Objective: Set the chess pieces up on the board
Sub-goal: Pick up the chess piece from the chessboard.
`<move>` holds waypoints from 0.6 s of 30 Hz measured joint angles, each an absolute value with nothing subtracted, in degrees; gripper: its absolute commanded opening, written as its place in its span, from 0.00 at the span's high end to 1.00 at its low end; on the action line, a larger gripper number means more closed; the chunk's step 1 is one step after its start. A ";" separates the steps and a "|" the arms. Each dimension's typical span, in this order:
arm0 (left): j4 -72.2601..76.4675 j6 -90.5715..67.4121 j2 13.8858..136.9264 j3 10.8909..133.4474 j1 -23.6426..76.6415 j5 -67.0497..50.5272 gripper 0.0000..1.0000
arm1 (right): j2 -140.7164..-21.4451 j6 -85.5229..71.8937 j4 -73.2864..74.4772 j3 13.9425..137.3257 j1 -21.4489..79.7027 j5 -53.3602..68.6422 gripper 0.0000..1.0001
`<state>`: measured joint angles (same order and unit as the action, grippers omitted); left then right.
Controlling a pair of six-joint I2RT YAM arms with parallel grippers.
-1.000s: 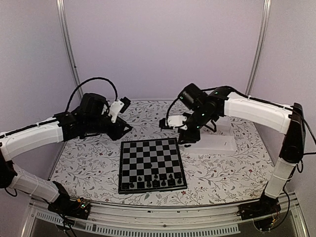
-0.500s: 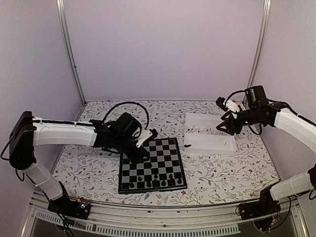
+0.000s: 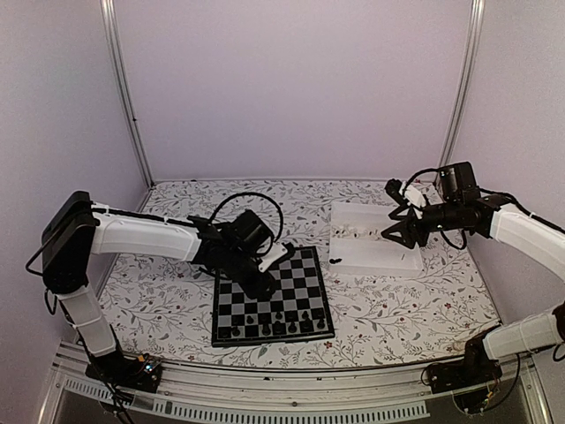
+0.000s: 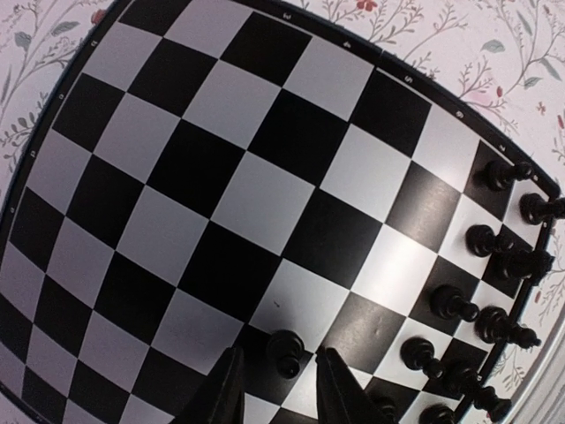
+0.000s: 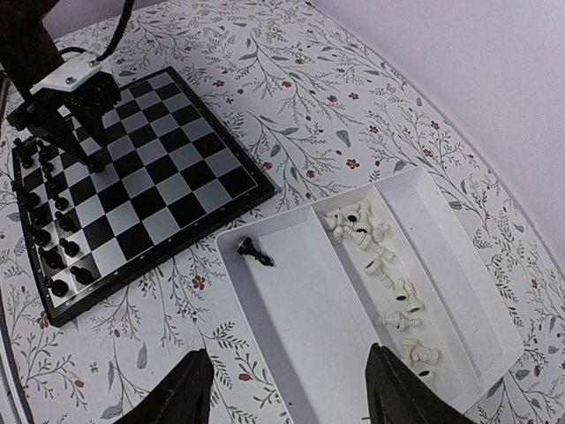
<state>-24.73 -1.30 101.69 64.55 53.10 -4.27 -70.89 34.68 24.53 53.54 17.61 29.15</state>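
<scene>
— Left wrist view: status?
— Left end effector (image 4: 281, 358) closing astride a black pawn (image 4: 284, 350) standing on the board (image 4: 221, 177). Placement judged in hand; next, grip the pawn. Right end effector (image 5: 287, 375) released, above tray (image 5: 300, 309).

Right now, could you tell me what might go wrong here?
The left claw straddles a black piece closely; a skewed lift could topple it. The white pieces lie jumbled in the tray, so the open right claw may grab two or slip.
</scene>
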 measured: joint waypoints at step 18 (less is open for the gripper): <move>-27.20 -1.32 104.44 65.98 53.36 -5.17 0.96 | -71.88 34.72 24.08 53.17 17.61 29.41 0.37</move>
